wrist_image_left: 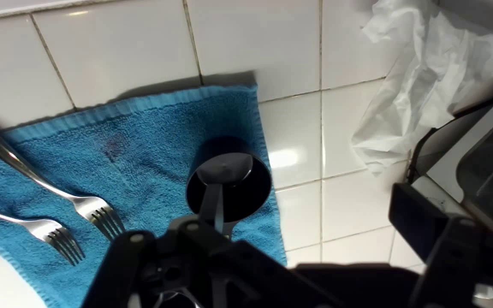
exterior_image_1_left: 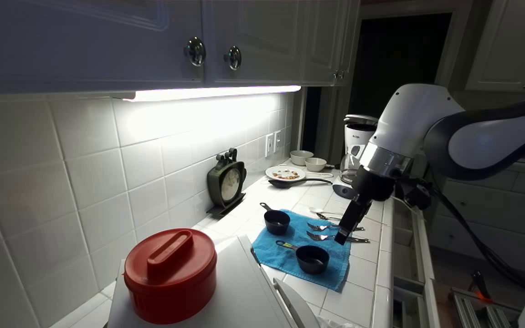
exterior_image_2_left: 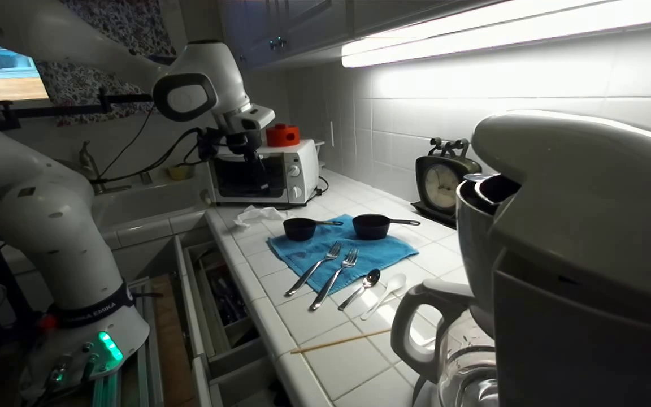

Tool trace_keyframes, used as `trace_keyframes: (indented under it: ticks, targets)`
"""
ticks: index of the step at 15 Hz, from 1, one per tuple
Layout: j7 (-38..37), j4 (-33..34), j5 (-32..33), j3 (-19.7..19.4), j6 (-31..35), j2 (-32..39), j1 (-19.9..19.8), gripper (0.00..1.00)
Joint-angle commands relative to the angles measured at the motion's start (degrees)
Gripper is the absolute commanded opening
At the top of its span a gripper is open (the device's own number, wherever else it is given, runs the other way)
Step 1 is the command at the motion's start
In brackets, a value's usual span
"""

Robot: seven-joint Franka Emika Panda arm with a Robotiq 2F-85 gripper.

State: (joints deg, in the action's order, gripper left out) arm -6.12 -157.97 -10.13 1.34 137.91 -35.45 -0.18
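My gripper (wrist_image_left: 315,214) stands open, with its fingers (wrist_image_left: 417,218) wide apart and nothing between them. In both exterior views the gripper (exterior_image_1_left: 342,236) hangs above the tiled counter, pointing down. Nearest in the wrist view is a small black pan (wrist_image_left: 246,192), lying by the left finger, which hides part of its handle. That pan (exterior_image_1_left: 312,259) sits on a blue towel (exterior_image_1_left: 271,250), handle towards the wall. A second black pan (exterior_image_2_left: 372,227) rests farther back on the towel. Two forks (wrist_image_left: 92,209) lie partly on it, beside a dark spoon (exterior_image_2_left: 370,278) and a white spoon (exterior_image_2_left: 396,282).
A white toaster oven (exterior_image_2_left: 303,169) carries a red lidded container (exterior_image_1_left: 171,273); crumpled white plastic (wrist_image_left: 426,77) lies by it. A dial scale (exterior_image_1_left: 227,182) stands against the wall. The coffee maker (exterior_image_2_left: 574,237) is at the opposite end. An open drawer (exterior_image_2_left: 224,299) juts below the counter edge.
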Motion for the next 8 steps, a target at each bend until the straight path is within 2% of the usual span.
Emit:
trace_keyframes:
  ticks: [1,3,6,8]
  targets:
    - [-3.61,0.03,2.73,-1.24,-0.3,2.81,-5.2,1.0]
    - [-6.0,-0.01,4.54,-1.45,0.2,3.31,-8.79,1.0]
    - [-4.16,0.01,8.3,-2.37,3.56,4.39,-12.29,1.0]
    - [-2.11,-0.02,10.42,-3.22,6.66,5.78,-13.19,1.0]
